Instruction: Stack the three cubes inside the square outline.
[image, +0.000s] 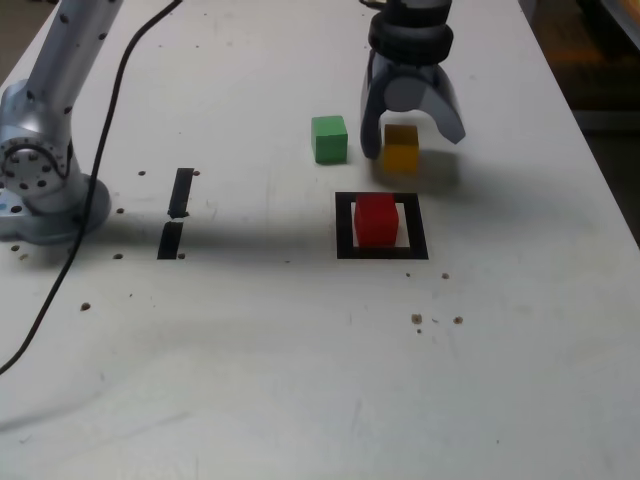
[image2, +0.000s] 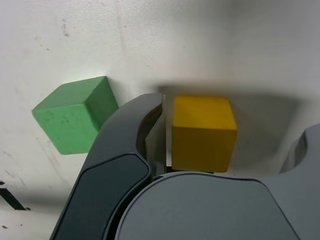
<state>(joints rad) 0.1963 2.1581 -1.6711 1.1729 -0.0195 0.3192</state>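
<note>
The yellow cube (image: 401, 150) rests on the white table between the fingers of my gripper (image: 412, 145), which is lowered around it and open. In the wrist view one finger (image2: 145, 125) stands just beside the yellow cube (image2: 202, 132), while the other finger is farther off. The green cube (image: 329, 139) (image2: 75, 120) sits on the table just outside the gripper, toward the exterior view's left. The red cube (image: 377, 220) stands inside the square outline (image: 345, 225), nearer the camera than the gripper.
The arm's base (image: 40, 170) stands at the exterior view's left with a black cable (image: 110, 130) running past it. Two short black tape strips (image: 181, 192) (image: 171, 240) lie left of the outline. The table's edge (image: 600, 170) runs along the right.
</note>
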